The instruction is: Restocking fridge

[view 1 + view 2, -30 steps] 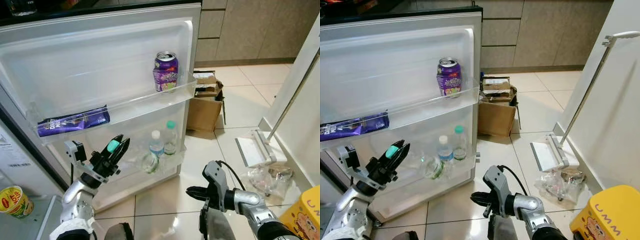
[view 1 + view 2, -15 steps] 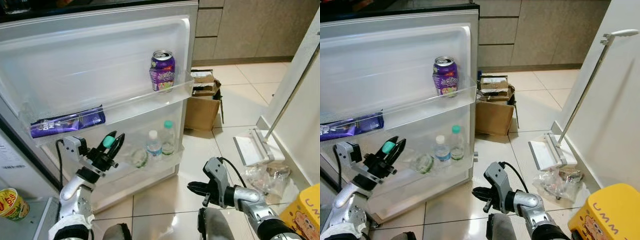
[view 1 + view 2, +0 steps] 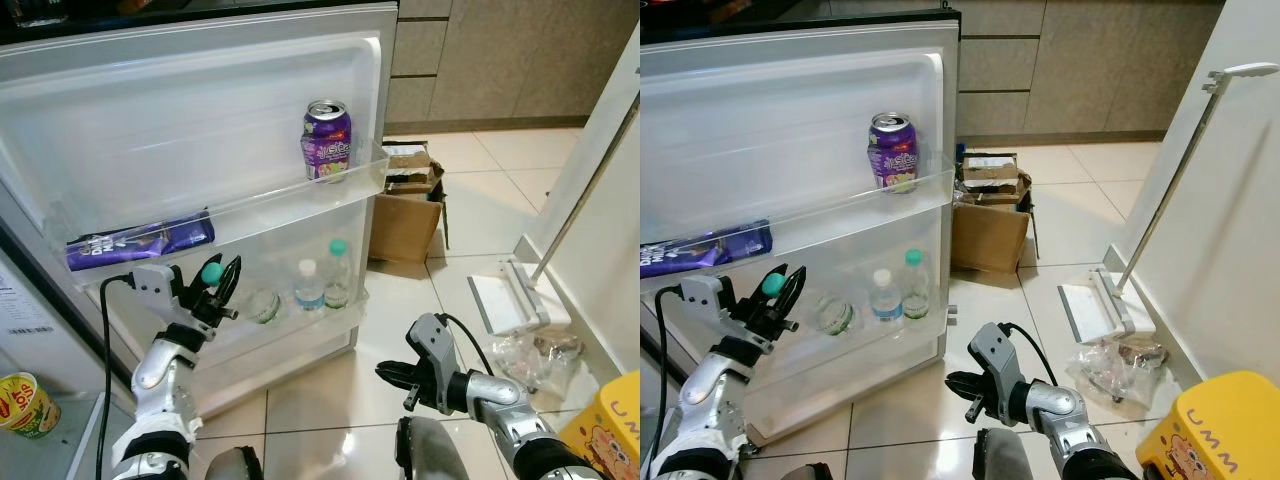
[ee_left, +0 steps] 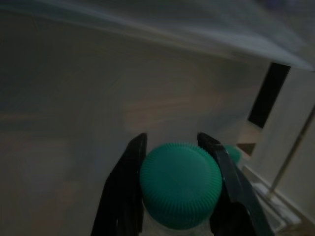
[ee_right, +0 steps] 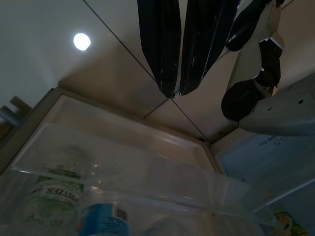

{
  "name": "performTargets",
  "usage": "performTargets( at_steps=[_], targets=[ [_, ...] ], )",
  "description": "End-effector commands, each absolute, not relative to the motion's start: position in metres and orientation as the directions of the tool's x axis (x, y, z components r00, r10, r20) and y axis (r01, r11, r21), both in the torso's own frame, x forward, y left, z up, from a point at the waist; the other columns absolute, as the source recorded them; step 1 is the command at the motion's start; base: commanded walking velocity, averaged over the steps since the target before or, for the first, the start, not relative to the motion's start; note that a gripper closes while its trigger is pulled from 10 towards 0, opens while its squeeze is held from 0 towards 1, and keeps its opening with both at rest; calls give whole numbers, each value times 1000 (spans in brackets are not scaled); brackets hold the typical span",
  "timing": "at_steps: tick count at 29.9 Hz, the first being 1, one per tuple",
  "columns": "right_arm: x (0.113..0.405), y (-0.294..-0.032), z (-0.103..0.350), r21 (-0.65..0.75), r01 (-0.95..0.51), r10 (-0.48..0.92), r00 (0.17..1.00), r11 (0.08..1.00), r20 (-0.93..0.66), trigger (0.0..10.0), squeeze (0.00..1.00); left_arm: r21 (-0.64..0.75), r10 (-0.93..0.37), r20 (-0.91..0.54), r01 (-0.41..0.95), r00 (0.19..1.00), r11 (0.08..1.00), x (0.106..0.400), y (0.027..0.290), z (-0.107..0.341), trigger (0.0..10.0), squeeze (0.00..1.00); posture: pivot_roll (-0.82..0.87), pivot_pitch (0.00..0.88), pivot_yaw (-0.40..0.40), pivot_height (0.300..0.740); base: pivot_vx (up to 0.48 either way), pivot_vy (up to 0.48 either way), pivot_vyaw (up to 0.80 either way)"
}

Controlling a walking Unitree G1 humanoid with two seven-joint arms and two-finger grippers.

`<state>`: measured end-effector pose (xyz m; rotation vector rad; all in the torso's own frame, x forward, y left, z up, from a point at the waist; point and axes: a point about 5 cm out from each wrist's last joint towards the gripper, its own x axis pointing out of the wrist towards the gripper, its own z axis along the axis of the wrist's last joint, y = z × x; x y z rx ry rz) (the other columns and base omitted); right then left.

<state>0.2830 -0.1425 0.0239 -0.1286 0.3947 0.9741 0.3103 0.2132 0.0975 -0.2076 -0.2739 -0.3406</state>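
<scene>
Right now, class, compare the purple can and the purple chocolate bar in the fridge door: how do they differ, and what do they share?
The purple can stands upright; the chocolate bar lies on its side. The can sits at the end of the upper door shelf nearer the cardboard box; the bar lies at the other end. The can is a round cylinder; the bar is long and flat. Both are purple and share that shelf.

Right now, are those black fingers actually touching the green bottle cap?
Touching: the left wrist view shows both fingers of the left gripper pressed against the green cap.

Bright eye views (wrists dim).
</scene>
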Motion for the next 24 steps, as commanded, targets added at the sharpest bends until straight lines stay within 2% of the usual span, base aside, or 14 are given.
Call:
performTargets(
  at_steps=[1,5,13,24],
  targets=[
    [283,-142,24,58,-826,778,500,560,-380,10000,0,-131,-329,321,386,888,913,317,203,105,10000,0,-129,0,-26,500,0,0,0],
    [283,-143,25,53,-823,774,507,565,-379,10000,0,-141,-395,294,448,870,883,322,175,97,10000,0,-135,0,-25,500,0,0,0],
    [283,-144,24,49,-823,772,508,565,-382,10000,0,-169,-435,220,473,873,865,318,147,78,10000,0,-146,0,-24,500,0,0,0],
    [284,-143,25,44,-826,774,506,562,-381,10000,0,-74,-397,192,417,897,906,320,151,78,10000,0,-146,0,-25,500,0,0,0]
  ],
)
